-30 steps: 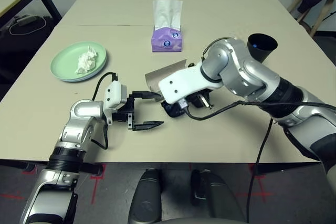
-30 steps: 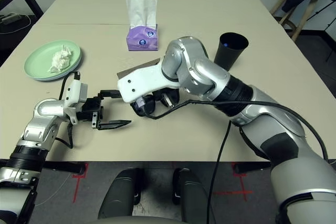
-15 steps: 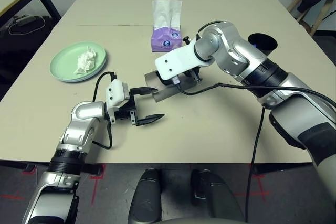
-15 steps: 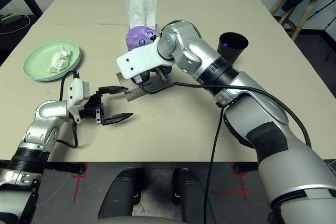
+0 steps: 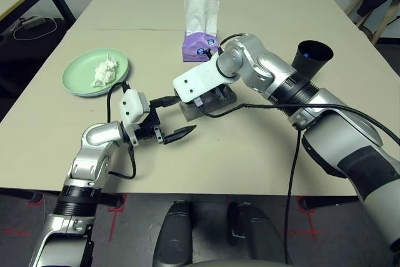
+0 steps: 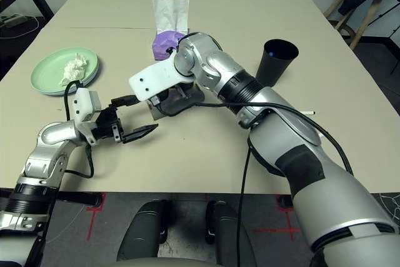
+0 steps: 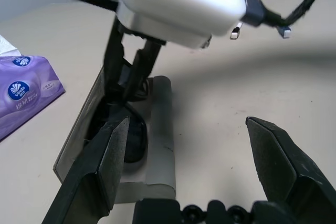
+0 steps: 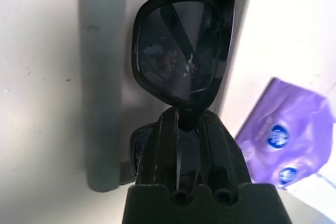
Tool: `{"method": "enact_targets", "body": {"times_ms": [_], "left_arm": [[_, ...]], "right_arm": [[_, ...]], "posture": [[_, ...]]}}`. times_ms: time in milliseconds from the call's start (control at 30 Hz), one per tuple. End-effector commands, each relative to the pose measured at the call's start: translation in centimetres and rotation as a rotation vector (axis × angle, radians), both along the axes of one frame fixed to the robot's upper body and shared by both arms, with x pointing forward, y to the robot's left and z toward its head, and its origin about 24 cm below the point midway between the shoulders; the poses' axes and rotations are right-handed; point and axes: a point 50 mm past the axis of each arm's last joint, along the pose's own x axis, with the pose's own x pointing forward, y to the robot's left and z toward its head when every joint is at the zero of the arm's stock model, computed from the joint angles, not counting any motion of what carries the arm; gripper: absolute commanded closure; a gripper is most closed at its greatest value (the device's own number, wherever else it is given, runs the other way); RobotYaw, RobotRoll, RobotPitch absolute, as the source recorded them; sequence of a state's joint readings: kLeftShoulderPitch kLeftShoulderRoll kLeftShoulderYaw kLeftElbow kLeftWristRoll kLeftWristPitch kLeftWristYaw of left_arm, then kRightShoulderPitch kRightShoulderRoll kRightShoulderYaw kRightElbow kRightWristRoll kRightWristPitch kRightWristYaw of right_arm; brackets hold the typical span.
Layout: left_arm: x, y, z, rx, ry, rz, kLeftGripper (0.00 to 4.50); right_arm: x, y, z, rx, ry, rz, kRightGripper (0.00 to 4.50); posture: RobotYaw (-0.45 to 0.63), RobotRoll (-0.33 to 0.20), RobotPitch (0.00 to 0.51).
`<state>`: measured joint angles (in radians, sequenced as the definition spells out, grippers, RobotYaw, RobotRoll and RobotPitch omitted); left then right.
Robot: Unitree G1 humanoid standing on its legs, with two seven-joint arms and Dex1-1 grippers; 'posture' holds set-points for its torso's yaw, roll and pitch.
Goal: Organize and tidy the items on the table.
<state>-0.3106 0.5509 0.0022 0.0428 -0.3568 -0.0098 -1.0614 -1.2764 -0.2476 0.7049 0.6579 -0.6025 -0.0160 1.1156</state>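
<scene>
Over the grey case (image 5: 209, 102), the sunglasses (image 8: 181, 51) – half hidden – sit clenched in the right claw (image 8: 184, 129); left claw (image 7: 191, 150) spread.

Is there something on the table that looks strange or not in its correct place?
Only a crumpled tissue lying on the green plate looks like litter. The right gripper, shut on the sunglasses, is over the open glasses case.
</scene>
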Motion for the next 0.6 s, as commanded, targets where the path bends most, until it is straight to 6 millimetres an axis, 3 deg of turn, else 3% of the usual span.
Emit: {"method": "enact_targets", "body": {"times_ms": [33, 500, 600], "left_arm": [[-0.30, -0.02, 0.24, -0.003, -0.009, -0.008, 0.00], [-0.28, 0.14, 0.11, 0.011, 0.008, -0.008, 0.00], [-0.26, 0.26, 0.10, 0.015, 0.010, -0.008, 0.00]], "right_arm": [[-0.40, -0.08, -0.59, -0.012, 0.017, 0.010, 4.08], [-0.79, 0.25, -0.97, 0.006, 0.053, -0.009, 4.08], [-0.65, 0.21, -0.53, 0.020, 0.060, -0.023, 3.05]], "posture": [[0.27, 0.000, 0.147], [0.26, 0.000, 0.144], [0.26, 0.000, 0.142]]}}
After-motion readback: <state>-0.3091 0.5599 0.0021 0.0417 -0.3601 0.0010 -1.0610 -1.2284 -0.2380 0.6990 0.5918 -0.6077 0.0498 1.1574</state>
